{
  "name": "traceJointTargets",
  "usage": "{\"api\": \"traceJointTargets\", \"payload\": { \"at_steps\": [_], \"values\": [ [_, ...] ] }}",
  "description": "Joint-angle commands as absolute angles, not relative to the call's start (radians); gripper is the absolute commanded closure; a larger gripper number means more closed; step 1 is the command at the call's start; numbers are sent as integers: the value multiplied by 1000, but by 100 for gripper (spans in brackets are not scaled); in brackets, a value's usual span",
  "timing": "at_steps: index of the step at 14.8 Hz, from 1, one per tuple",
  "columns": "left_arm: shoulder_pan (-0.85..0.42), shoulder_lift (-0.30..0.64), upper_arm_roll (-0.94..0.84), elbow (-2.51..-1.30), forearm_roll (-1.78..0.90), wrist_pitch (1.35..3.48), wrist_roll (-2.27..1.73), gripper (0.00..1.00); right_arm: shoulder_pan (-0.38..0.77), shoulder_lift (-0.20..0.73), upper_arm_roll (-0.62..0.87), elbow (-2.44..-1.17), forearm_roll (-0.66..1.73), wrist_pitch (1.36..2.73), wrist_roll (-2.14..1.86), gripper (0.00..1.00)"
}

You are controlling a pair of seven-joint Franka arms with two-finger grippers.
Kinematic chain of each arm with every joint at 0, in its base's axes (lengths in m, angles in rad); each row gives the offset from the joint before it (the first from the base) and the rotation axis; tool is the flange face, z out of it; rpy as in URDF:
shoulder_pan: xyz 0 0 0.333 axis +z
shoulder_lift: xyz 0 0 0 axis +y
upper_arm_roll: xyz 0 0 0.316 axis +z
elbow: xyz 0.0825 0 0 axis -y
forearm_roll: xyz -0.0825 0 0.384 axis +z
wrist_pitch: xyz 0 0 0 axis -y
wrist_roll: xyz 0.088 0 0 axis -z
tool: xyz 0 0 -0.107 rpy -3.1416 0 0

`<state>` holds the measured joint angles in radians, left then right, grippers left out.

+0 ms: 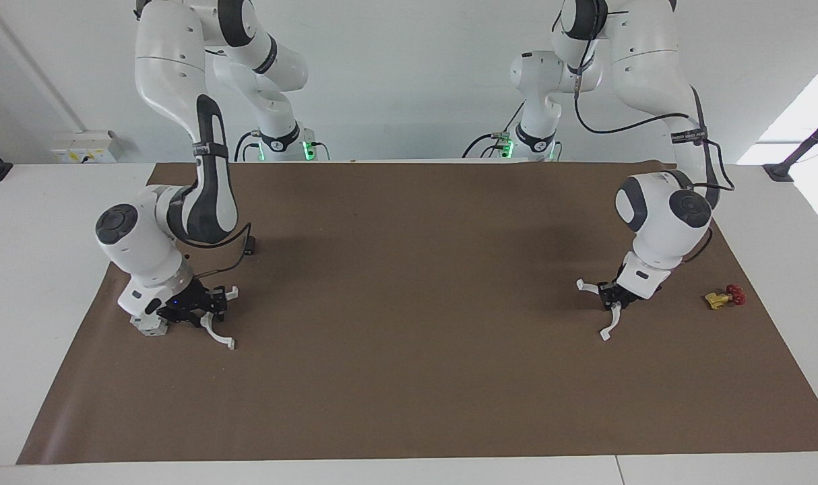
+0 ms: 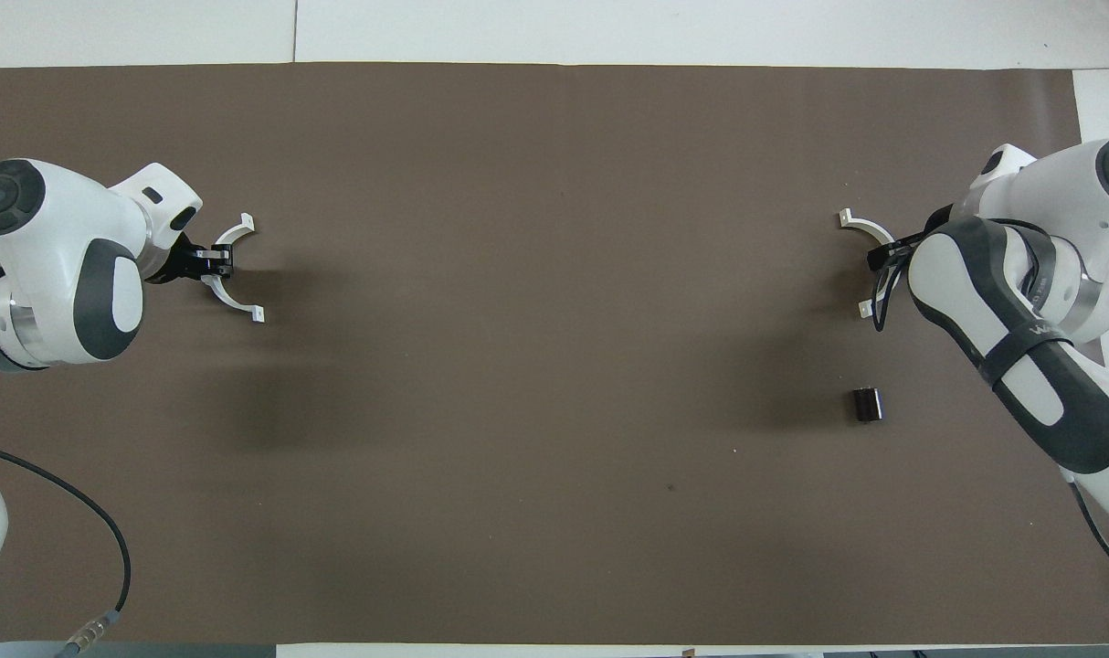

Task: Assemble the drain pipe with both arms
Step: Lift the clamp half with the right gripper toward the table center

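We are at the very start of the assembly: the two half-rings lie well apart, one at each end of the worktop, and nothing is joined yet. What we have so far is the pick-up. Bringing the halves together in the middle and mating their tabs is all left to do, as we judge it.

Our left hand is down at the worktop on the left half-ring, at the left arm's end, with its fingers closing around the middle of the arc. The tabbed ends stick out to either side of the grip. The left arm bends down steeply from its base, wrist tipped toward the ring. A small yellow-and-red valve sits near it, closer to the worktop's edge.

Our right hand is likewise low, closing on the right half-ring at the right arm's end, just beside a grey box. In the overhead view the forearm hides most of this grip. Both halves appear to rest on the worktop, not yet lifted.
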<state>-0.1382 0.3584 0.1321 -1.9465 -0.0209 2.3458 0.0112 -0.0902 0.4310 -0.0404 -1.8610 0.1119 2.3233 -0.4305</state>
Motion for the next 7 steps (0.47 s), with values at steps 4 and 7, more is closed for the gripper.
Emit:
{"api": "traceJointTargets", "payload": {
  "at_steps": [4,7],
  "values": [
    [-144,342,140,-1977,-21,2375,-2,84,-81,422,-22,-1811,138,2291,-418,82],
    [-146,342,141,-1974,-21,2375,-6,100,107,481,0,-1594,92,2123,-52,82]
  ]
}}
